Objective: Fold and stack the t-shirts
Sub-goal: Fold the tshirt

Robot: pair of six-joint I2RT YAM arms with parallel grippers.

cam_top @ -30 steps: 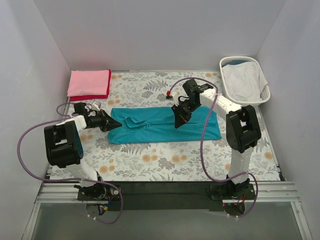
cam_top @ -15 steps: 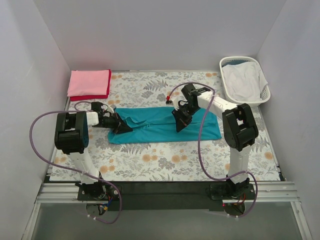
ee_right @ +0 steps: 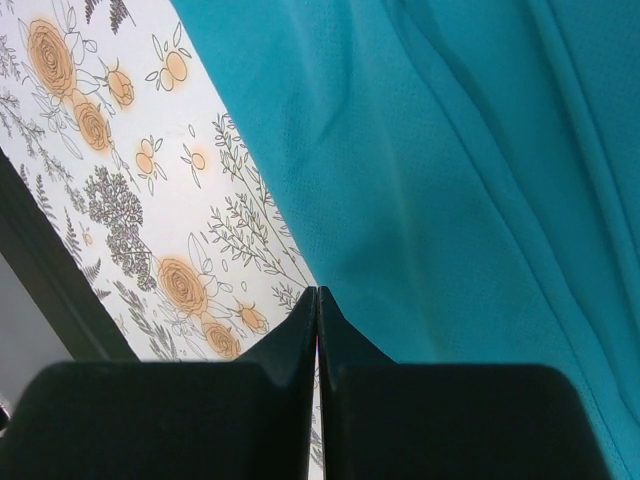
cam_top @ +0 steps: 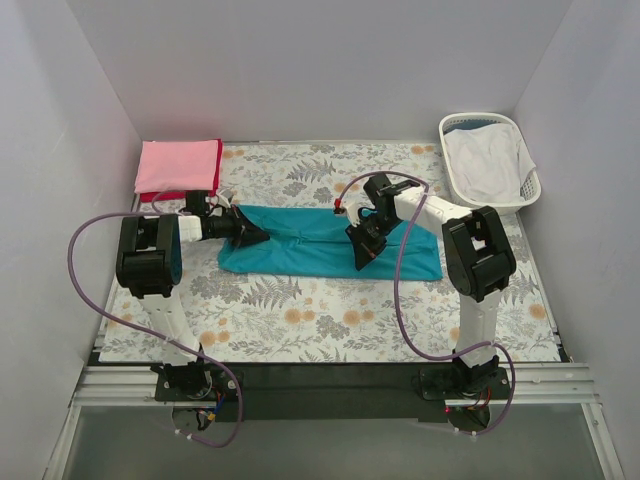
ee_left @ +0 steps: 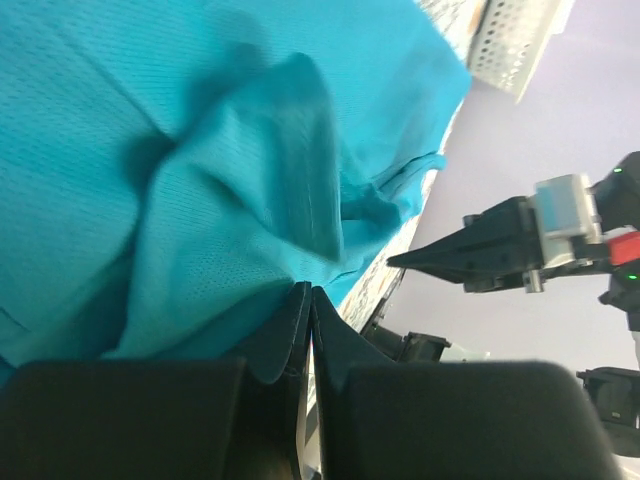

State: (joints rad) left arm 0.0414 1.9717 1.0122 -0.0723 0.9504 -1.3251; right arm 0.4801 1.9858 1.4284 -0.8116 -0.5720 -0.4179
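Observation:
The teal-blue t-shirt (cam_top: pixel 310 245) lies as a long band across the middle of the floral cloth. My left gripper (cam_top: pixel 255 233) is at its left end, jaws shut on a bunched fold of teal fabric (ee_left: pixel 200 150) that pulls up to the tips (ee_left: pixel 308 292). My right gripper (cam_top: pixel 362 258) is shut, tips (ee_right: pixel 318 292) right at the shirt's front edge (ee_right: pixel 480 180), with no cloth seen between them. The light pink t-shirt (cam_top: pixel 178 165) lies folded on the red t-shirt (cam_top: pixel 165 195) at the back left.
A white slatted laundry basket (cam_top: pixel 452 130) holding white cloth stands at the back right. White walls close in the left, back and right sides. The floral tablecloth (cam_top: pixel 320 310) covers the table; a dark rail runs along the near edge.
My left gripper moved right and toward the back, from beside the shirt's left end onto it, and that end shifted back with it. My right gripper shifted slightly toward the front edge.

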